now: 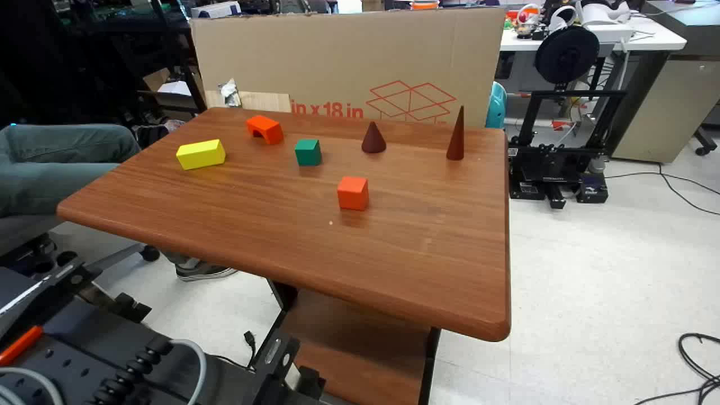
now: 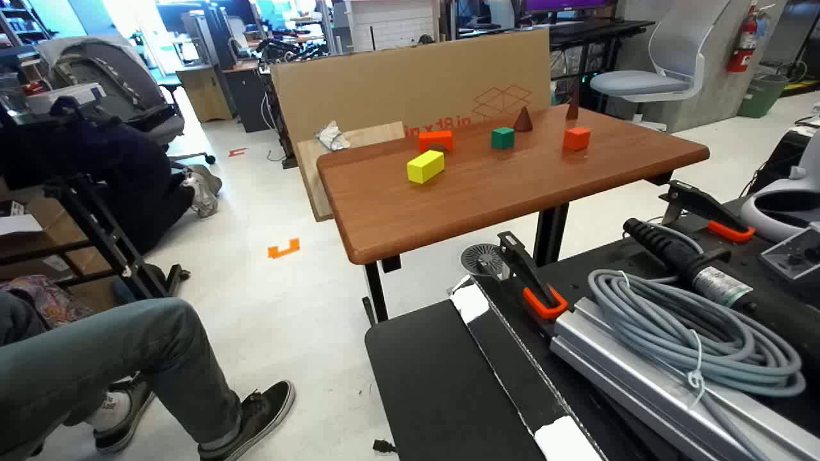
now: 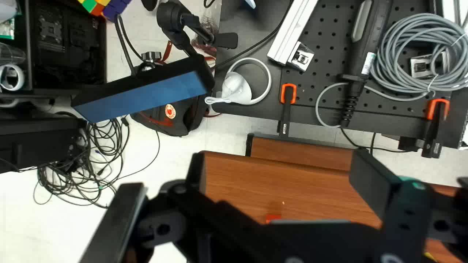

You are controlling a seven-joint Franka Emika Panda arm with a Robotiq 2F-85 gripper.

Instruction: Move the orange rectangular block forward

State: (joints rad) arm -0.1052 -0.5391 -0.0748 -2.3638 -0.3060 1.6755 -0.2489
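Observation:
The orange rectangular block (image 1: 264,129) is oblong, with an arched notch underneath. It sits at the back left of the brown table (image 1: 253,214); it also shows in an exterior view (image 2: 435,139), partly behind the yellow block. It does not show in the wrist view. My gripper (image 3: 281,175) is seen only in the wrist view. Its two fingers are wide apart with nothing between them, high above the tabletop. The arm is out of both exterior views.
An orange cube (image 1: 353,193) stands near the middle, partly hidden by the gripper in the wrist view (image 3: 273,218). A yellow block (image 1: 201,154), a green cube (image 1: 308,152), a short cone (image 1: 373,138) and a tall cone (image 1: 456,135) share the table. Cardboard (image 1: 337,56) stands behind.

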